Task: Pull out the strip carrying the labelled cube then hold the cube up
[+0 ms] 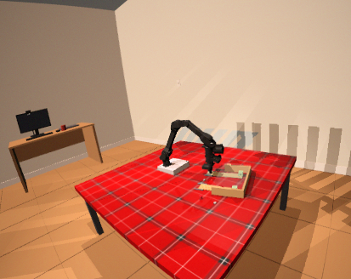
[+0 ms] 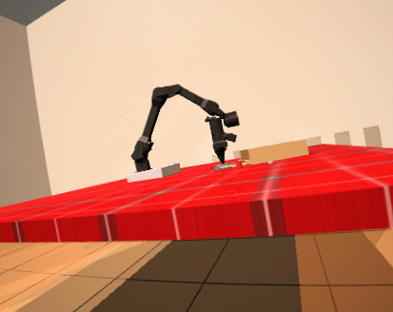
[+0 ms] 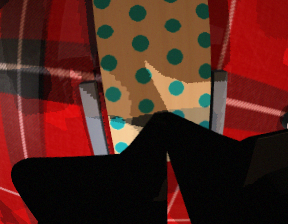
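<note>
Wrist view shows the clenched, empty tool (image 3: pixel 167 137) pressing its tip on the dotted strip (image 3: pixel 151 36) just outside the box (image 1: pixel 244 187), so the pull-out step seems underway; next, drag away from the box.

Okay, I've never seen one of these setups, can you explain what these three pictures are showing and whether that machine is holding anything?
It is a black robot arm bolted to a white base plate on a table with a red plaid cloth. One picture looks down from high in the room, one looks across from just above tabletop height, and one comes from a camera on the arm's wrist. The gripper points straight down with its jaws shut, its tip pressed on a tan strip with teal dots that leads toward a shallow wooden tray. Nothing is held between the jaws. Small pale green blocks sit in the tray; any label is too small to read.
</note>
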Available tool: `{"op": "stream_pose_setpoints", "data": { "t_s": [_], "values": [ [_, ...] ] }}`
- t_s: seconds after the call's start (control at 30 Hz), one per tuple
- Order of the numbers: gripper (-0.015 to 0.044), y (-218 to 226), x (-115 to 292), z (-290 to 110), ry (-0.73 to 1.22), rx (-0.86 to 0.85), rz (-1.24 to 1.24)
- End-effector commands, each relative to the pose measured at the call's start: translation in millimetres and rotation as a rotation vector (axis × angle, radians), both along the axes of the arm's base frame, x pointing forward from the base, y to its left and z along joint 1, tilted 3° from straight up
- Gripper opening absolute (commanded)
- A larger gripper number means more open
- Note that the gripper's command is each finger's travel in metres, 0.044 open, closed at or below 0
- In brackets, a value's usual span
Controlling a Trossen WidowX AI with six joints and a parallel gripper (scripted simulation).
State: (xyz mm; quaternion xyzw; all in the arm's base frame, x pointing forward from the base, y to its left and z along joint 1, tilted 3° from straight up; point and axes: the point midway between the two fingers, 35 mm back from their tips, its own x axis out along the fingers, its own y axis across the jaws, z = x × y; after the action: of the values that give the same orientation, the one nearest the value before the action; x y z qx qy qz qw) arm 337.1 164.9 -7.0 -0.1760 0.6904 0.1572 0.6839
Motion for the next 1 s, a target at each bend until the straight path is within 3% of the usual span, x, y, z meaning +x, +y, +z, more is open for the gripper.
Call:
{"op": "stream_pose_setpoints", "data": {
  "t_s": [0.0,0.97],
  "values": [
    [0.0000,0.3,-0.5,-2.3,0.004,0.001,0.000],
    [0.0000,0.8,0.6,-5.2,0.004,0.001,0.000]
  ]
}}
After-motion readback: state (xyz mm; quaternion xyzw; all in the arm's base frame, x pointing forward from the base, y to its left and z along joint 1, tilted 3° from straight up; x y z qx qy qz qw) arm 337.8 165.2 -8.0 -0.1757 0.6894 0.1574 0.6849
